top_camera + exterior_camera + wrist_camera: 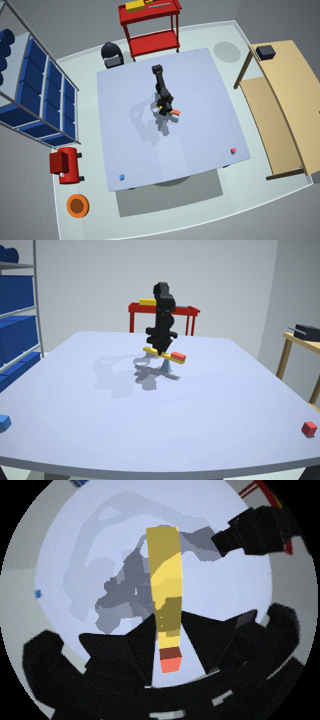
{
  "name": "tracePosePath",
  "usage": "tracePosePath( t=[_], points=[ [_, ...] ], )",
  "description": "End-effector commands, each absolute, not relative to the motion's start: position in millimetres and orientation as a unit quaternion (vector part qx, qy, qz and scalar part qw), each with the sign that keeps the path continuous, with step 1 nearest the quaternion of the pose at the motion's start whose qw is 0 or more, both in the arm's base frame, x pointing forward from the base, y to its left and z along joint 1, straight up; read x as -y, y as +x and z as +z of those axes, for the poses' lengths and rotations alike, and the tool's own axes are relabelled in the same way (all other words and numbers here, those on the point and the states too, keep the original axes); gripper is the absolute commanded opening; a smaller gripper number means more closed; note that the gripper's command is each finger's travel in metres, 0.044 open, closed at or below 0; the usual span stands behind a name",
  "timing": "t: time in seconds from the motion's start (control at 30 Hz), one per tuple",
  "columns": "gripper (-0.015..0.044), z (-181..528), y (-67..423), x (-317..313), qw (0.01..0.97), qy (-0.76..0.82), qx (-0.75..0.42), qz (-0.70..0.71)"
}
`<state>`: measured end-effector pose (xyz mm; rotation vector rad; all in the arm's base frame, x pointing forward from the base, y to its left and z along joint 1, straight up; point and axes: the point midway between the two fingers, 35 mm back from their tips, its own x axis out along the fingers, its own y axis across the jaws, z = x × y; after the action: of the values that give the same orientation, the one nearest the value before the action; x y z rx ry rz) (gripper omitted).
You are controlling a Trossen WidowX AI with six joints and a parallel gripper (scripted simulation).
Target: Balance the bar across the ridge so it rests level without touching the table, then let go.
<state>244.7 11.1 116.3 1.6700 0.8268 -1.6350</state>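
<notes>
The bar (159,107) (149,350) (164,574) is yellow with a red block on one end. My gripper (165,111) (160,352) (167,615) points down and is shut on the bar near its middle, a little toward the plain end. The grey ridge (166,366) stands on the table (206,103) (206,395) right under the bar, between my fingers and the red block. The bar sits at the ridge's top, clear of the table; I cannot tell whether they touch. In the top view the arm hides most of the ridge.
A small blue cube (121,176) (3,422) lies at the table's front left corner and a small red cube (233,150) (308,428) at the front right. A red cart (152,25) (191,311) stands behind the table, blue-bin shelves (38,90) to the left, and a wooden bench (284,103) to the right.
</notes>
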Motion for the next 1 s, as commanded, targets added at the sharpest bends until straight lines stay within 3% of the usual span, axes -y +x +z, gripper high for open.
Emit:
tracePosePath(
  t=[0.0,0.97],
  points=[
    [0.0000,115.4,245.0,-11.8,0.324,0.638,-0.317,-0.623],
    [0.0000,113.0,244.5,-11.7,0.324,0.638,-0.317,-0.623]
  ],
)
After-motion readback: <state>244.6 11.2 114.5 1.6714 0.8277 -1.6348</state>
